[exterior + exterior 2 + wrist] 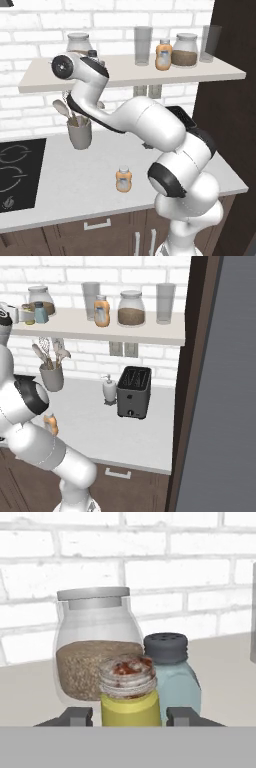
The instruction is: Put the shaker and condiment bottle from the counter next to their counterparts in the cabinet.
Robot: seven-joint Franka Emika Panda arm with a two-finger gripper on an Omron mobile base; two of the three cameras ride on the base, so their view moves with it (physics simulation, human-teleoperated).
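The yellow-green shaker point(129, 698) with its silver cap stands on the cabinet shelf point(135, 76), right between the fingertips of my gripper point(129, 716). A thin gap shows on each side, so the jaws are open around it. Just behind it to the right is its teal-blue counterpart point(175, 674) with a dark cap. In the right base view the shaker point(29, 315) and the teal one point(41, 312) sit at the shelf's left end. The condiment bottle point(123, 179) stands on the counter point(75, 170) near the front. Its orange twin point(163, 55) is further right on the shelf.
A glass jar point(95, 652) of brown grains stands behind the shaker. More jars and tumblers point(131, 308) line the shelf. On the counter are a utensil crock point(80, 132), a cooktop point(17, 172), a soap dispenser point(109, 390) and a toaster point(134, 392). A dark tall panel point(200, 381) bounds the right.
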